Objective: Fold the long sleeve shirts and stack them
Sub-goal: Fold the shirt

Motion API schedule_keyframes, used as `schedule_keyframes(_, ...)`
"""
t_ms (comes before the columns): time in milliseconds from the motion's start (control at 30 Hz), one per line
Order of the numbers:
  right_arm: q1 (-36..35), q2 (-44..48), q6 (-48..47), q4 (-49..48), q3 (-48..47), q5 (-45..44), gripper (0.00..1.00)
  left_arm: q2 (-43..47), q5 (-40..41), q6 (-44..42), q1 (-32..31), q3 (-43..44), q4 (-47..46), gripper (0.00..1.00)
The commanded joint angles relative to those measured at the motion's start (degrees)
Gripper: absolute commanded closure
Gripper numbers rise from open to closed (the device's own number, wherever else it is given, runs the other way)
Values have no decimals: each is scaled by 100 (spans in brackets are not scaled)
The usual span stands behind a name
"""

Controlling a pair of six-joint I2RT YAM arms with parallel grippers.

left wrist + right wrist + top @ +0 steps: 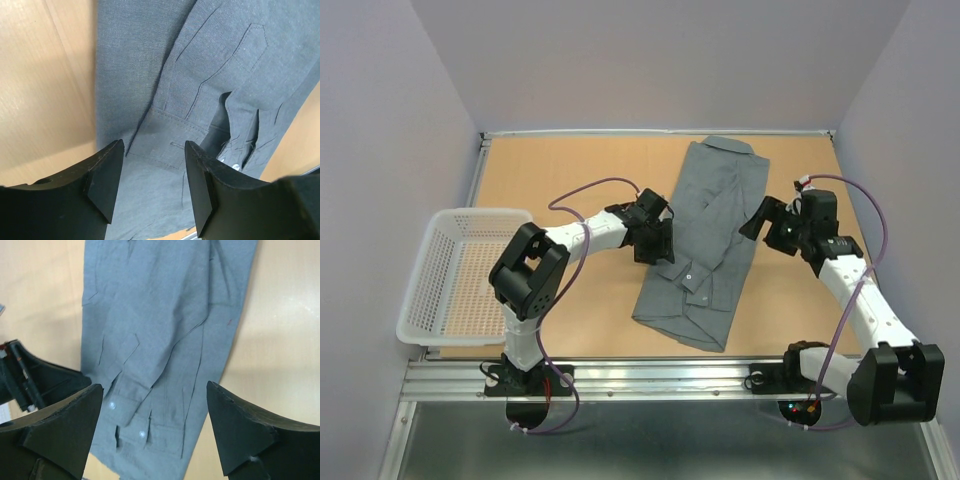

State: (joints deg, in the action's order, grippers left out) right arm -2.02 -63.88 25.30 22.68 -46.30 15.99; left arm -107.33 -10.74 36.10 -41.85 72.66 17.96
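Grey shirt lying mid-table as a long narrow strip, collar far, cuffs folded on top. Left gripper partly open over its left edge, right gripper spread wide beside it; both empty. Risk: pinching only a loose cuff would drag the sleeve out, spoiling the fold

**White basket on the left of a wood-topped bench**

From the overhead camera I see a white plastic mesh basket sitting upright at the left side of the bench, its left wall covering the bench's left edge. The bench top is light wood grain. A silver metal rail runs along its near edge. Plain pale grey walls close in the far side and both flanks.
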Motion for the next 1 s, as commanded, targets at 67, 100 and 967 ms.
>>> schedule_keyframes(67,-193,499,-16,422,51,54,10,-121,309,442,-210,99,199,38)
schedule_keyframes(100,-219,551,-42,448,69,-25,10,-165,344,459,-227,108,200,38)
schedule_keyframes(967,-976,771,-341,527,157,-271,10,-1167,1478,714,-834,600,946,85)
